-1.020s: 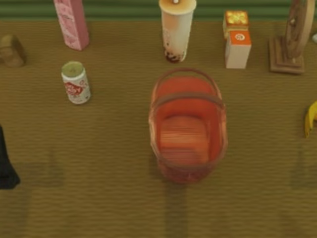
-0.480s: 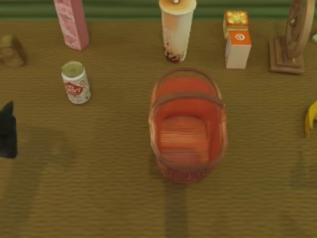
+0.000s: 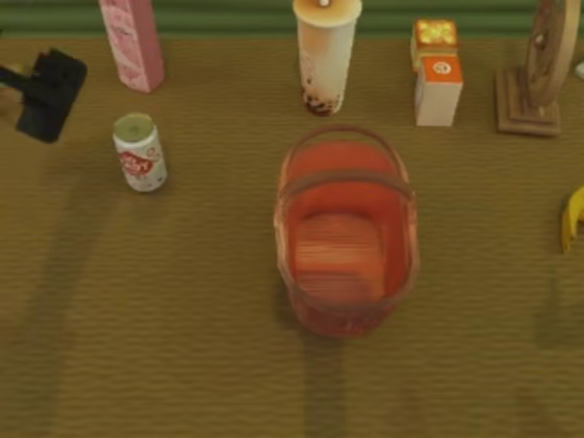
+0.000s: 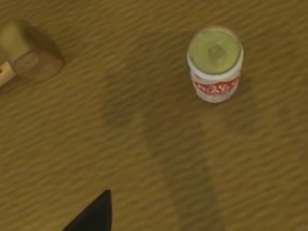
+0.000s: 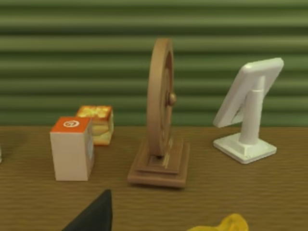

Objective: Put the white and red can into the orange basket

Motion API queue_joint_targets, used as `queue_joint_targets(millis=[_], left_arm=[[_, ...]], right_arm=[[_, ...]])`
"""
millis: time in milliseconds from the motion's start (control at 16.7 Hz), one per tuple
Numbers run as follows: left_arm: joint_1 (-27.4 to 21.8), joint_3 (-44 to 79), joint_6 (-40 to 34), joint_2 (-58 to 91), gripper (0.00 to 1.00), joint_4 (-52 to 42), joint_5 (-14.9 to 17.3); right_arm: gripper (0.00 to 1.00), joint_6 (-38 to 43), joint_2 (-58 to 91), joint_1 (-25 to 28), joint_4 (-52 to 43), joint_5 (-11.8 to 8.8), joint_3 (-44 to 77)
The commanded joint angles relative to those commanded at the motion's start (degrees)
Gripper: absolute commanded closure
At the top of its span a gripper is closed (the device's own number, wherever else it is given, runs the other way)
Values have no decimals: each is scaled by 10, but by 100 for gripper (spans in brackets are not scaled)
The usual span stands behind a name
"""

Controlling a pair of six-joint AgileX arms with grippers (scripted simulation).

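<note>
Reaching from far left, your left gripper point(image 3: 46, 96) sits near the untouched white and red can point(image 3: 140, 152); jaw state unclear; orange basket point(image 3: 346, 274) holds nothing.

White and red can point(image 4: 214, 65) upright on brown table point(image 4: 144, 144), wooden mallet head point(image 4: 31, 52) well apart, dark finger tip point(image 4: 94, 216) at frame edge.

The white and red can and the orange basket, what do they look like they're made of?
The white and red can looks like thin metal: a dull, matte greyish-green top end shows in the left wrist view, with a glossy white printed wall bearing red marks. The orange basket looks like translucent plastic: its walls let a blurred view of the floor through, and the arched handle seems moulded as one piece. Both are guesses from look alone.
</note>
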Motion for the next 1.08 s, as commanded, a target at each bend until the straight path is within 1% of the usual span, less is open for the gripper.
queue_joint_targets(millis=[300, 600, 840, 1080], left_arm=[[-19, 295, 74, 298, 0, -168, -2], [-28, 537, 132, 542, 0, -291, -8], [-29, 657, 158, 662, 0, -349, -14], [-28, 685, 164, 691, 0, -362, -17]], right_arm=[[0, 0, 0, 0, 0, 0, 0], [0, 0, 0, 0, 0, 0, 0], [0, 0, 0, 0, 0, 0, 0], [0, 0, 0, 0, 0, 0, 0]])
